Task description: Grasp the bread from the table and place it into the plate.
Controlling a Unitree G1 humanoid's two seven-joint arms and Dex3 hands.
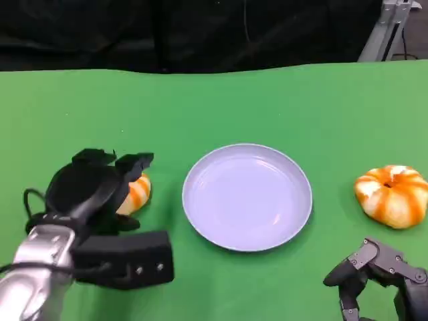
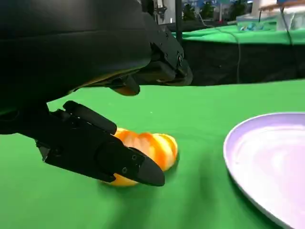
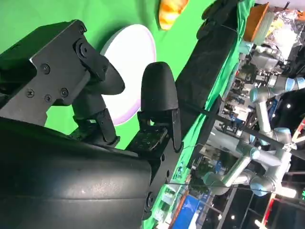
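Green table (image 1: 281,107) held lavender plate (image 1: 247,197) at centre. One bread roll (image 1: 137,192) lay left of plate, just beside it, long axis running roughly toward plate. Left robot hand (image 1: 93,187) hovered over this roll, fingers spread around it, not yet closed. Second roll (image 1: 392,195) lay right of plate, well apart. Right robot hand (image 1: 374,274) sat below that roll, fingers curled, empty. Left wrist view revealed gap between fingers (image 2: 119,162) and roll, hidden from head view.

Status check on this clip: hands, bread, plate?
Left hand open around the near bread, not gripping. Right hand idle, nearly closed. Plate empty. Second bread beyond plate, untouched.
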